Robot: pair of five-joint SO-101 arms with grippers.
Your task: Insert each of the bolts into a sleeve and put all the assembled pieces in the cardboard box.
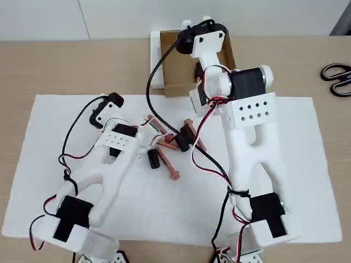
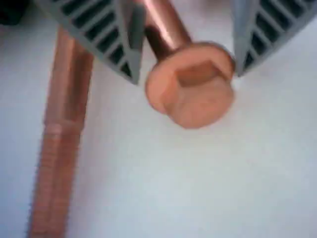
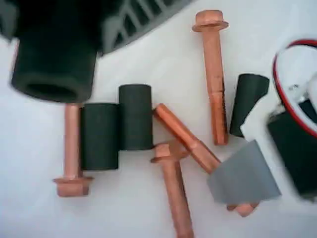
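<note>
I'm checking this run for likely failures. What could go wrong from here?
1. The left gripper stands open around a bolt, close to its head; closing there may give a tilted grip.
2. A second bolt lies right beside it and could get nudged.
3. The right gripper holds a sleeve over the crowded pile, where the left gripper also works; the arms might bump.

Bright, even light on my feed; I see only faint, soft shadows on the white cloth (image 1: 181,208), and a mild sheen along the copper bolt (image 2: 188,84).
</note>
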